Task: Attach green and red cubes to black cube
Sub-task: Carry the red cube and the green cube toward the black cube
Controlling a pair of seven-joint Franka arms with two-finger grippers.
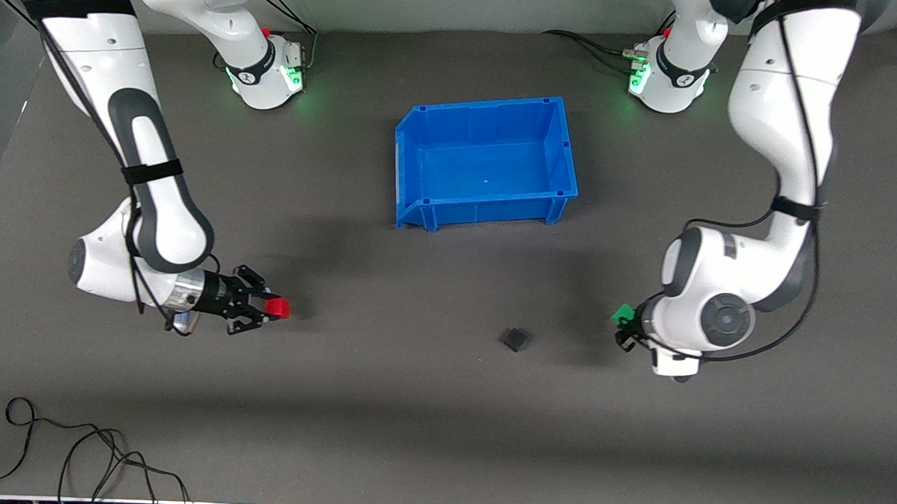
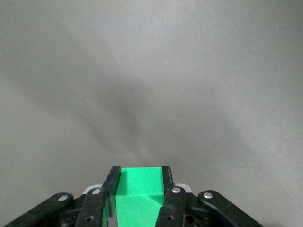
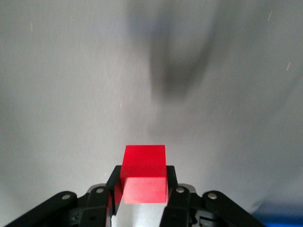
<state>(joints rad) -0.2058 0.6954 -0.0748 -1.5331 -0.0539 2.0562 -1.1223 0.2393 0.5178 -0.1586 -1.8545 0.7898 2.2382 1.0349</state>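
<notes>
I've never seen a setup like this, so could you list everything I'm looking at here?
Green cube: one, bright green, held in the left gripper.
Red cube: one, bright red, held in the right gripper.
Black cube: one, black, on the mat, nearer the front camera than the bin.
Bin: one, blue, mid-table, nothing visible inside.
Mat: one, dark grey, covering the table.
Cables: black, loose, at the mat's near edge, right arm's end.
Left gripper: black, over the mat.
Right gripper: black, over the mat.
</notes>
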